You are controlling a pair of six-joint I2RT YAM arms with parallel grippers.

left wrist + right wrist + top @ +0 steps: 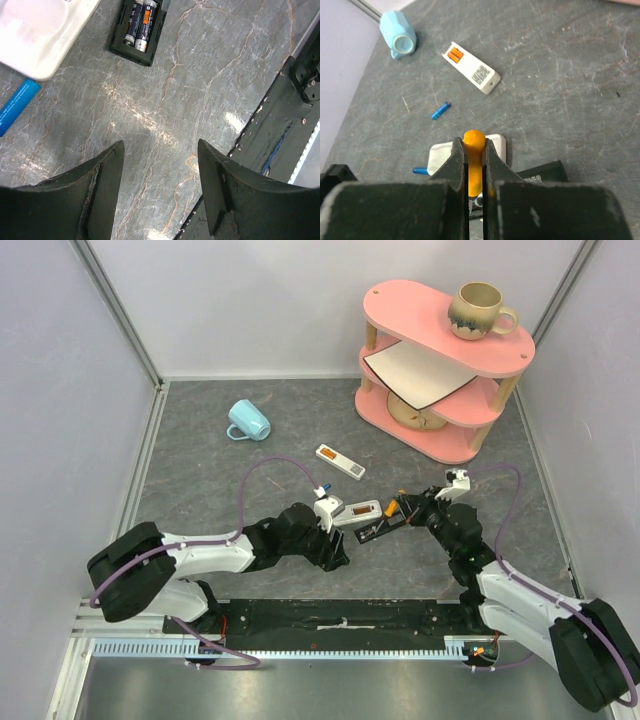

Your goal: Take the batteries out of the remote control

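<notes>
L gripper (pixel 160 150): jaws apart, nothing btwn them; hangs over bare table (pixel 165 100), short of the remotes.
R gripper (pixel 473 150): jaws clamped on screwdriver (pixel 474 136); round orange handle end pokes out past the fingertips, shaft tip down at black remote's bay.
Black remote (pixel 158 36): flat on table, back open, ahead of L gripper; just beside R gripper in top view.
Dark batteries (pixel 139 25): two, side by side in black remote's bay, one w/ orange label.
Near white remote (pixel 35 35): right next to black remote, touching or not, can't tell; sits under R gripper in its wrist view.
Orange battery (pixel 360 509): in near white remote's bay, seen from top; count unclear.
Blue battery (pixel 17 106): loose on table, just beside near white remote's edge.
2nd blue battery (pixel 440 110): loose, farther out, btwn the two white remotes.
Far white remote (pixel 479 77): back up w/ barcode label, well apart from both grippers.
Orange batteries (pixel 454 54): two, side by side in far white remote's open bay.
Blue mug (pixel 248 421): on its side, far left, beyond far white remote.
Pink shelf (pixel 400 302): three tiers, far right corner.
White board (pixel 420 370): tilted on middle tier, sticks out over the edge.
Beige mug (pixel 478 310): upright on top tier.
</notes>
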